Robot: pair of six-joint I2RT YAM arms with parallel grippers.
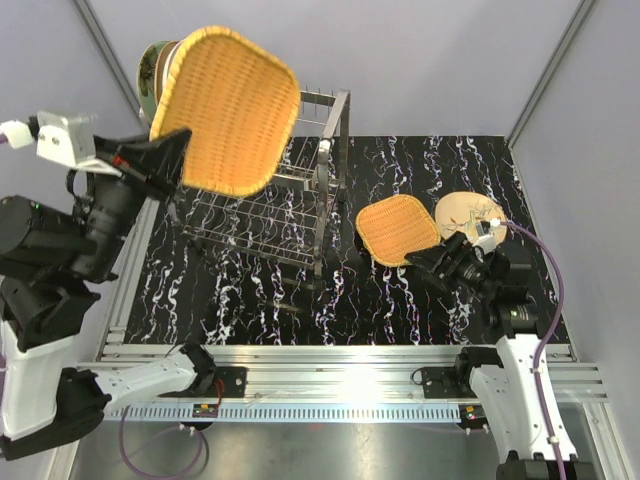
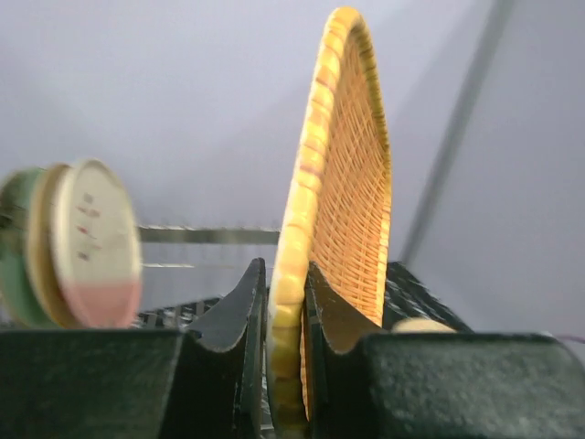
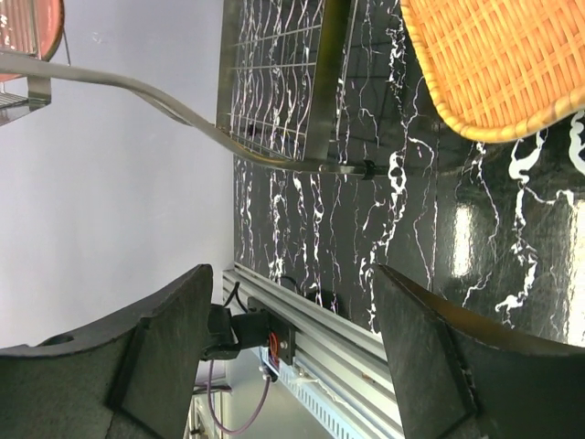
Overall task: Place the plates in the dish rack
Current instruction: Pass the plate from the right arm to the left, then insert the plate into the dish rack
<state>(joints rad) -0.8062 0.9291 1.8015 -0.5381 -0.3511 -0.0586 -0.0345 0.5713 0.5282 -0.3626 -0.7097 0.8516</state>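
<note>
**Wicker plate held up over the rack; right jaws wide and empty**

Top view: the left gripper (image 1: 168,152) holds a large orange woven wicker plate (image 1: 228,110) by its lower left rim. The plate is lifted clear, in front of the left half of the tall silver steel wire dish rack (image 1: 300,205). Behind the plate's upper left edge, a few round plates with green and cream rims (image 1: 148,70) stand on edge at the rack's far left end. To the right of the rack, a smaller orange wicker plate (image 1: 398,229) lies flat on the black white-veined table (image 1: 400,310). A beige round plate (image 1: 470,212) lies just beside it on the right. The right gripper (image 1: 432,255) hovers well above the near right edge of the smaller wicker plate.

Left wrist view: both black fingers (image 2: 242,311) are pressed onto the wicker rim, one on each face, and the plate (image 2: 352,183) stands upright. At left, blurred, a cream plate with a pink lower band (image 2: 96,247) stands beside a green one (image 2: 14,247).

Right wrist view: the right gripper (image 3: 294,279) has its jaws spread wide with nothing between them. The smaller wicker plate (image 3: 494,64) lies ahead on the table (image 3: 411,229), and the rack's wire frame (image 3: 283,91) is beyond.
</note>
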